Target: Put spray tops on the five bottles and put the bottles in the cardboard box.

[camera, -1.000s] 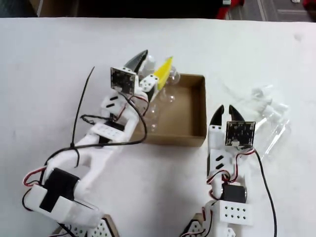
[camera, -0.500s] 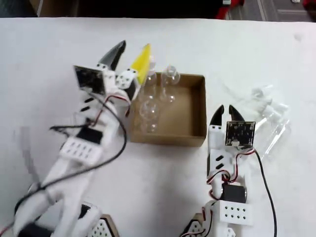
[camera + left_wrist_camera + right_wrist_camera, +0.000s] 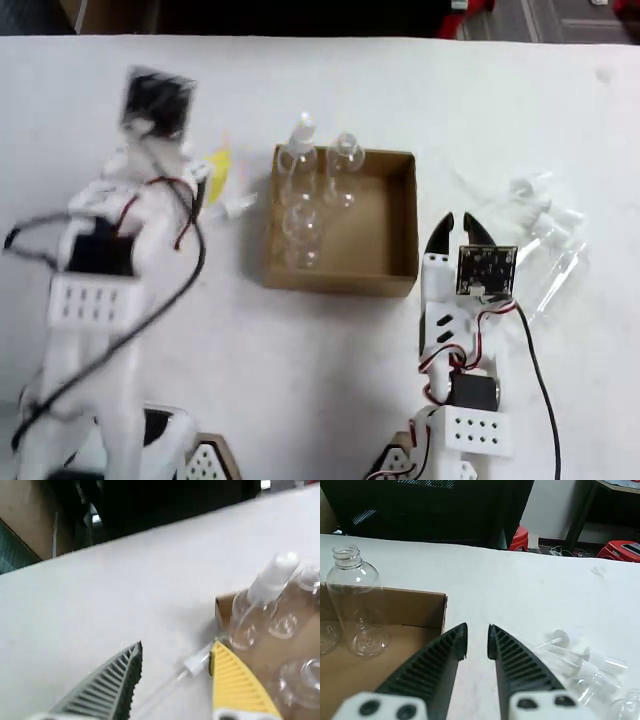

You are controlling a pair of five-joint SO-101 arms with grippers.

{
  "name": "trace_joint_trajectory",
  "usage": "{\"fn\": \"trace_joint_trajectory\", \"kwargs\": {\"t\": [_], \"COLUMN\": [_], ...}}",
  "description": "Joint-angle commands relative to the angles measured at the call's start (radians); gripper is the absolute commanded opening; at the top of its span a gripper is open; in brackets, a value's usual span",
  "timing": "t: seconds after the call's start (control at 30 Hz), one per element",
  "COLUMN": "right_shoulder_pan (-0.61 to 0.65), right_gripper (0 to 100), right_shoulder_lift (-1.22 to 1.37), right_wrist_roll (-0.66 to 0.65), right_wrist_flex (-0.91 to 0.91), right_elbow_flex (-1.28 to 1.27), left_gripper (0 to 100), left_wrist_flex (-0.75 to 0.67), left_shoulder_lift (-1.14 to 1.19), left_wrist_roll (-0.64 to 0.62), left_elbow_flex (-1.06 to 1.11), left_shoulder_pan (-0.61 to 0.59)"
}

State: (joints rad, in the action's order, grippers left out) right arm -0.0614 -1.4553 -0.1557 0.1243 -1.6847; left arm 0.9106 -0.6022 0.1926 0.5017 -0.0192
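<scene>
Swung clear of the cardboard box [image 3: 392,215], the left hand [image 3: 213,180] now hangs beside it over the table [image 3: 400,90] in the high view; three bottles [image 3: 345,160] sit inside, one capped bottle [image 3: 298,155], two open; a jumble of bottles and tops [image 3: 545,235], uncountable, waits. Left wrist view: it gapes, empty, one loose spray top [image 3: 196,663] between its fingers [image 3: 235,680]. Right wrist view: right hand [image 3: 477,640] barely parted, holding nothing.
</scene>
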Motion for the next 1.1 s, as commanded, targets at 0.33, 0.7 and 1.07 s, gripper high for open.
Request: {"fn": "trace_joint_trajectory", "kwargs": {"t": [0.33, 0.7, 1.07], "right_shoulder_pan": [0.002, 0.002, 0.004], "right_gripper": [6.0, 6.0, 6.0], "right_shoulder_lift": [0.005, 0.005, 0.005], "right_wrist_roll": [0.006, 0.006, 0.006], "right_wrist_flex": [-0.019, -0.019, -0.019], "right_elbow_flex": [-0.011, -0.011, -0.011], "left_gripper": [20, 20, 21], "left_wrist_flex": [0.295, 0.422, 0.390], "left_shoulder_lift": [0.960, 1.265, 1.282], "left_wrist_roll": [0.195, 0.331, 0.333], "left_elbow_flex": [-0.733, -1.025, -1.049], "left_shoulder_pan": [-0.012, -0.008, 0.033]}}
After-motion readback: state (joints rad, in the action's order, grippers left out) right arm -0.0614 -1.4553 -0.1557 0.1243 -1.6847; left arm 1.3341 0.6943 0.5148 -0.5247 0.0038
